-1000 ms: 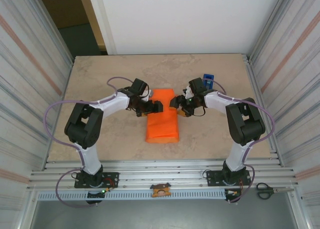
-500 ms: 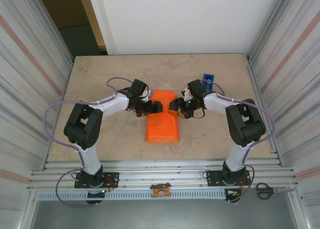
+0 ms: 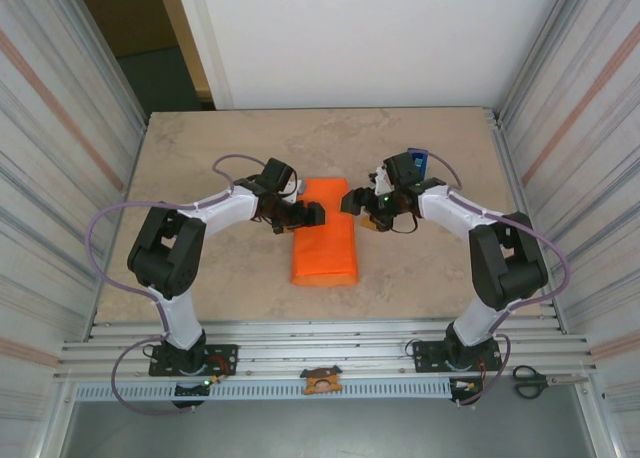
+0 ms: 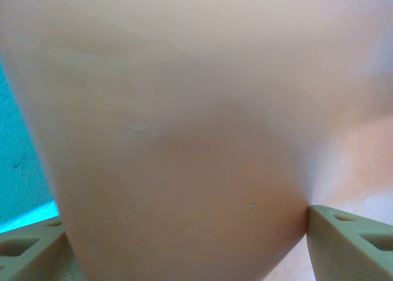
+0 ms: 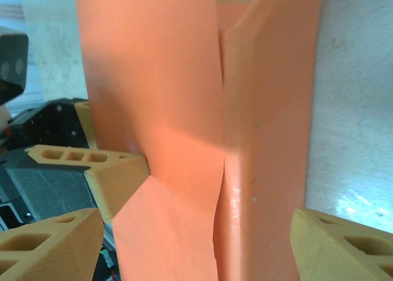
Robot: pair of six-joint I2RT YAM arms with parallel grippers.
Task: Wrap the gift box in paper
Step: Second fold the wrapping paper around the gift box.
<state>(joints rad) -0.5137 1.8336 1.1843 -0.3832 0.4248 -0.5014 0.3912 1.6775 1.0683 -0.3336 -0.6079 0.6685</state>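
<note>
Mid-table, the thin light-orange paper sheet point(image 3: 324, 240) lies folded lengthwise, presumably over the gift box. The left gripper point(image 3: 312, 215) and right gripper point(image 3: 350, 202), both spread wide, flank its far end. End folds and taping look not yet done.

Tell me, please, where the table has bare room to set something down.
The table lies bare along the back wall and between paper and right arm. The middle is crowded: left fingers and right fingers flank the paper.
</note>
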